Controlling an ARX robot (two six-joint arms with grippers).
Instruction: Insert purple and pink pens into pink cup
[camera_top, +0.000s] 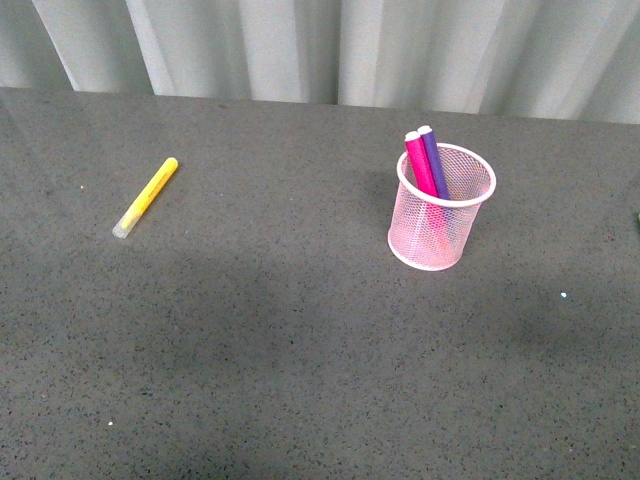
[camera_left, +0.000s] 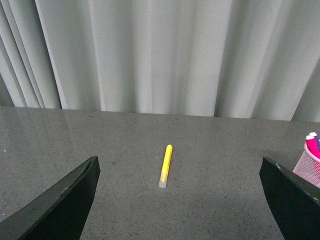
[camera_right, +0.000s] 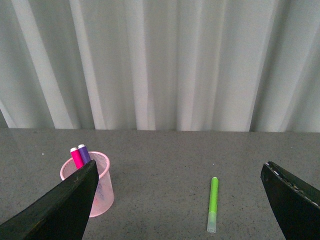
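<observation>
At each wrist camera you see only the two dark finger tips of that arm. The left gripper (camera_left: 180, 205) has its fingers (camera_left: 60, 207) spread wide apart, with nothing between them and nothing touching them. The right gripper (camera_right: 182, 205) stands the same way: fingers (camera_right: 57, 210) far apart, holding nothing. Neither arm appears in the front view.

Locate the pink cup (camera_top: 441, 207) right of centre on the dark grey speckled table (camera_top: 300, 350). It stands upright. Both task pens are inside it: the pink pen (camera_top: 419, 160) and the purple pen (camera_top: 433, 155) lean side by side against the far-left part of the rim, with their upper ends above the rim. The wire mesh lets you trace their lower bodies down to the cup floor.

Note two other markers outside the cup. A yellow marker (camera_top: 146, 197) lies flat well to the left of the cup, tilted diagonally, clear cap toward the robot. A green marker (camera_right: 213, 204) shows only in the right wrist view, lying flat on the table apart from the cup. Pale pleated curtains (camera_top: 330, 45) close the far edge of the table.
</observation>
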